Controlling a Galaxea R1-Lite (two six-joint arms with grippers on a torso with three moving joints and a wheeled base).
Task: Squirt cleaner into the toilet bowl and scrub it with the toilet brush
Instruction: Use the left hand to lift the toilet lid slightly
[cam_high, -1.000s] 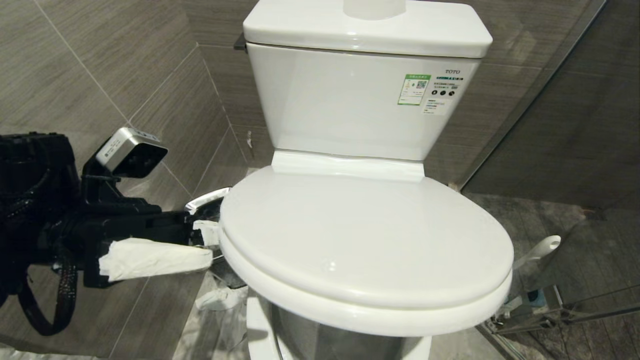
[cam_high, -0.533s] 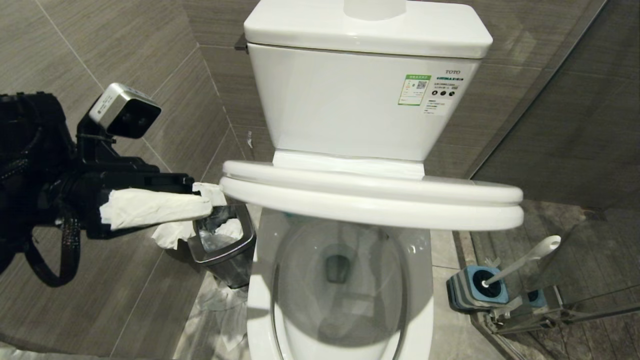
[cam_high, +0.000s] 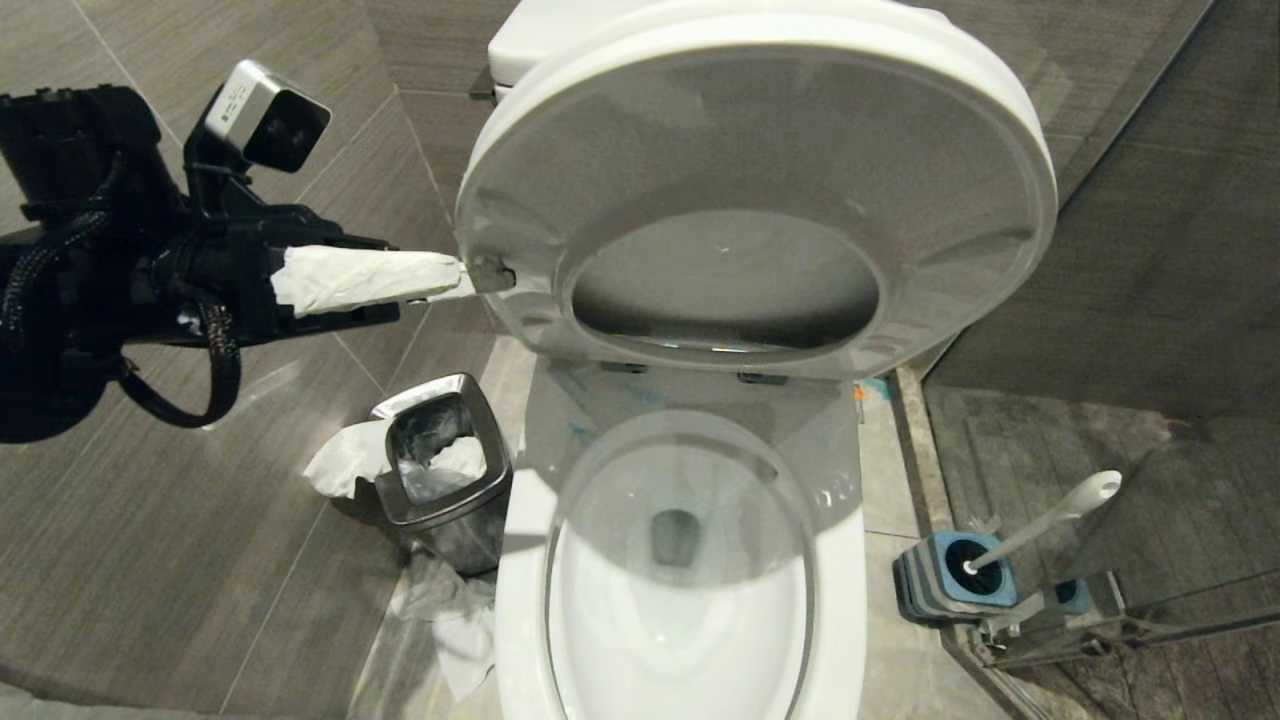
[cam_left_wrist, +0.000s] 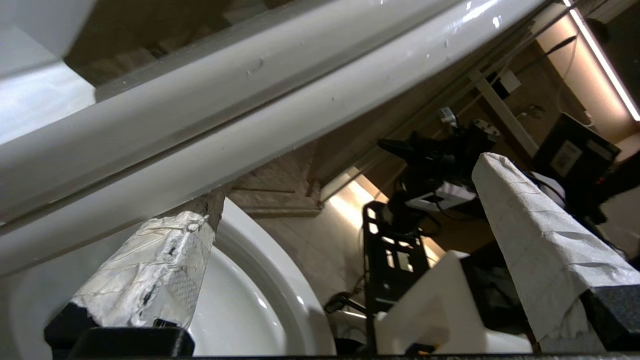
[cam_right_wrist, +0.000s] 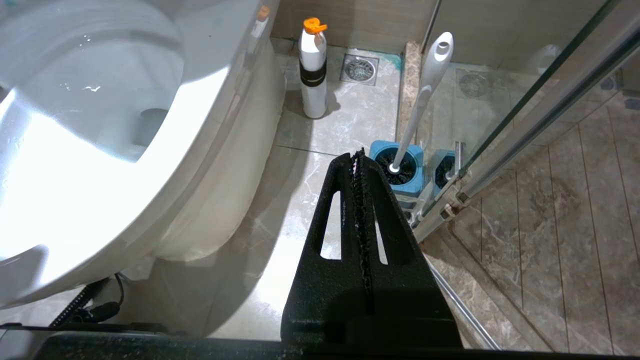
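While my left gripper (cam_high: 465, 280), its paper-wrapped fingers (cam_high: 360, 278) spread wide and gripping nothing, presses under the edge of the raised seat and lid (cam_high: 760, 190), the toilet bowl (cam_high: 680, 610) lies uncovered below them. Faint blue cleaner (cam_high: 640, 392) streaks the ceramic behind the bowl. My right gripper (cam_right_wrist: 360, 160) hangs clenched and empty near the bowl, just short of the toilet brush (cam_right_wrist: 422, 95) upright in its blue holder (cam_right_wrist: 400, 175).

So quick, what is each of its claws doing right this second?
Left gripper: jaws open, one paper-wrapped finger propping the raised seat and lid; holding nothing.
Right gripper: jaws shut, empty, above the floor near the toilet brush.
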